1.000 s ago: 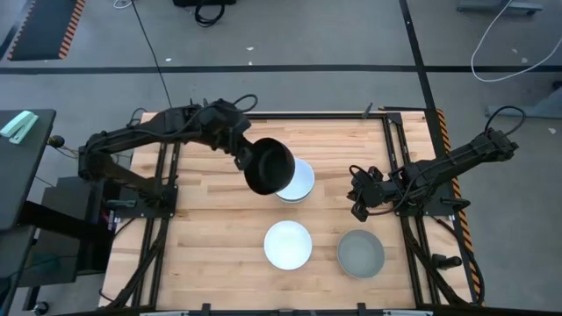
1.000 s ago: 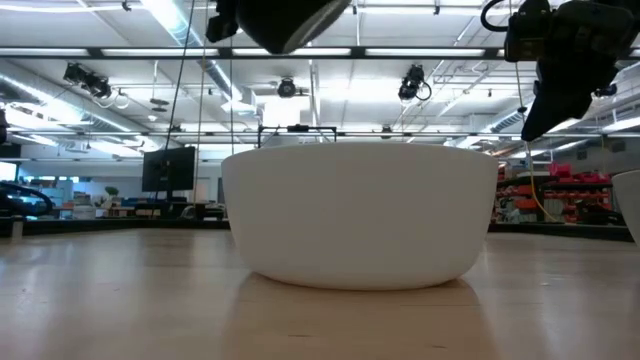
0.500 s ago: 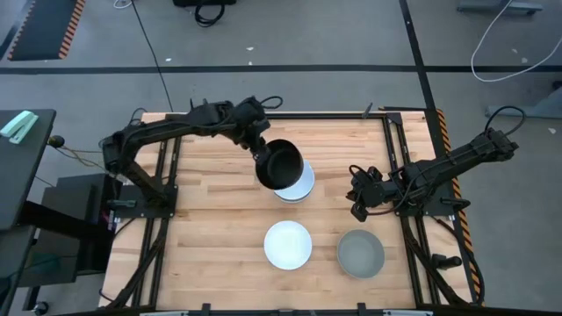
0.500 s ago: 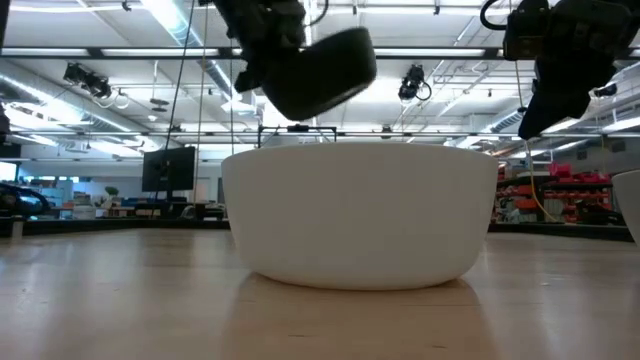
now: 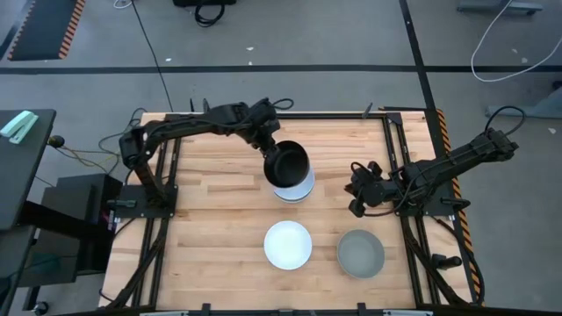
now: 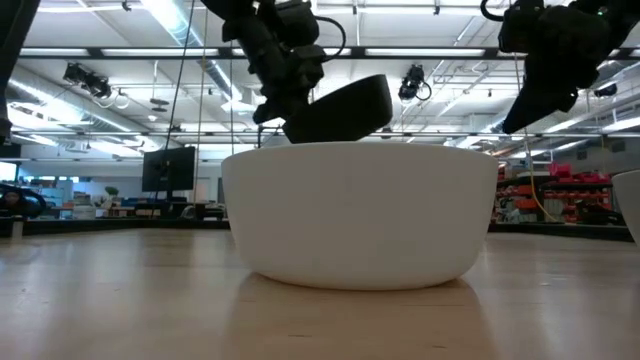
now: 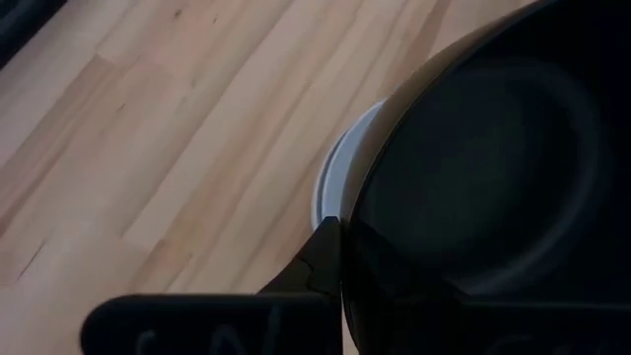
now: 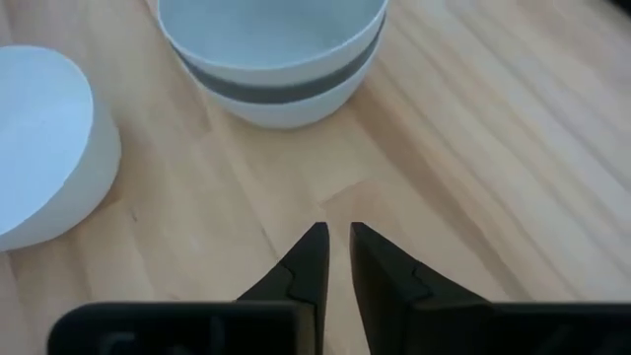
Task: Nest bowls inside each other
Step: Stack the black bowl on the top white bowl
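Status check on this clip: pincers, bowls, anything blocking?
Left pincer shut on black bowl, tilted above the white stack. Right pincer idle, empty. Nothing in the way.

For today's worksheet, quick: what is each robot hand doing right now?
Left hand: shut on the black bowl, above the bowl stack.
Right hand: holding nothing, a narrow gap between its fingers.

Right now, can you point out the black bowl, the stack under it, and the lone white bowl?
black bowl point(image 5: 287, 163), high view, on its dark inside.
stack of bowls point(image 5: 300, 189), high view, on the white rim showing under the black bowl.
lone white bowl point(image 5: 288, 244), high view, on its inside bottom.
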Tool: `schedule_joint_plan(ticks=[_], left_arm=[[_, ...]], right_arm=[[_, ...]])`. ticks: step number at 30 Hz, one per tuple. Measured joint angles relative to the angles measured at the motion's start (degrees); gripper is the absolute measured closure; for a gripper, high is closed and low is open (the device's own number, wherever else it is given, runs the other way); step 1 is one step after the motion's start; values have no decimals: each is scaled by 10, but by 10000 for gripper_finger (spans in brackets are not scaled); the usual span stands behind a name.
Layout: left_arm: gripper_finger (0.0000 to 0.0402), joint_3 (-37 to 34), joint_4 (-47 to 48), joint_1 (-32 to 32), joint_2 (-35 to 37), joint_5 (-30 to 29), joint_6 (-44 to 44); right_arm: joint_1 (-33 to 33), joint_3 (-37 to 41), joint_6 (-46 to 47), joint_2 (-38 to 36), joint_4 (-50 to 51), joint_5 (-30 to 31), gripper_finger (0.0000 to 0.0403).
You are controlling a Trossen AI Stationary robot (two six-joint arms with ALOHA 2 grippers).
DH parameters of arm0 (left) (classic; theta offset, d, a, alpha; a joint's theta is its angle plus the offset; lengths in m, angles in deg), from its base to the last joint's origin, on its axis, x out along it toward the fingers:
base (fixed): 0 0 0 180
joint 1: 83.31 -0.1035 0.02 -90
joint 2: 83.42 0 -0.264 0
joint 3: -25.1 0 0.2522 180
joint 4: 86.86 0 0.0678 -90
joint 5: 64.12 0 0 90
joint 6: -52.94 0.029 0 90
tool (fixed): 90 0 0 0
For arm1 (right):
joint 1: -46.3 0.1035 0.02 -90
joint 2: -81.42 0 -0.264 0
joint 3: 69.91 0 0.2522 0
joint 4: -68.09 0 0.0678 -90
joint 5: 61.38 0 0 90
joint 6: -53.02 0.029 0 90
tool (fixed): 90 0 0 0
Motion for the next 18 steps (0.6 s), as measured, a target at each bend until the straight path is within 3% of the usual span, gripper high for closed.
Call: schedule_joint_plan(ticks=[6,11,18], left_arm=[[393,0,-17,2,-5,0,0],[392,0,-22,1,-5,0,0],[393,0,-20,2,-5,0,0]], right_arm=[[-31,9,-55,0,-46,3,394],[-89,53,-115,0,-126,-7,393],[-191,140,-202,0,-298,-96,398]])
